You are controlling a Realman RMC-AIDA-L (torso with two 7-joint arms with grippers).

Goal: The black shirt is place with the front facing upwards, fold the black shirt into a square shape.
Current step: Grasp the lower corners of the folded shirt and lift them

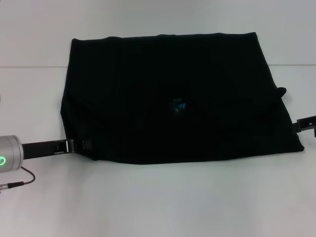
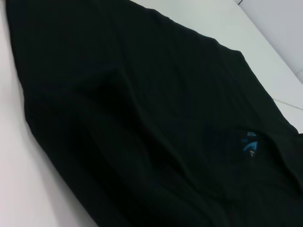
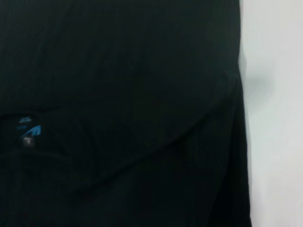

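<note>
The black shirt [image 1: 168,74] lies flat on the white table [image 1: 158,197] as a wide, roughly rectangular shape with some creases. A small blue neck label [image 1: 178,105] shows near its middle. My left gripper [image 1: 81,144] reaches in low from the left and meets the shirt's near left corner. My right gripper [image 1: 302,124] sits at the shirt's near right corner, mostly out of frame. The left wrist view looks across the shirt [image 2: 118,109] and the label [image 2: 250,144]. The right wrist view is filled by the fabric [image 3: 118,94], with the label [image 3: 29,130] off to one side.
A cable [image 1: 22,180] trails from the left arm's silver wrist [image 1: 7,154] at the near left. Bare white table surrounds the shirt on all sides.
</note>
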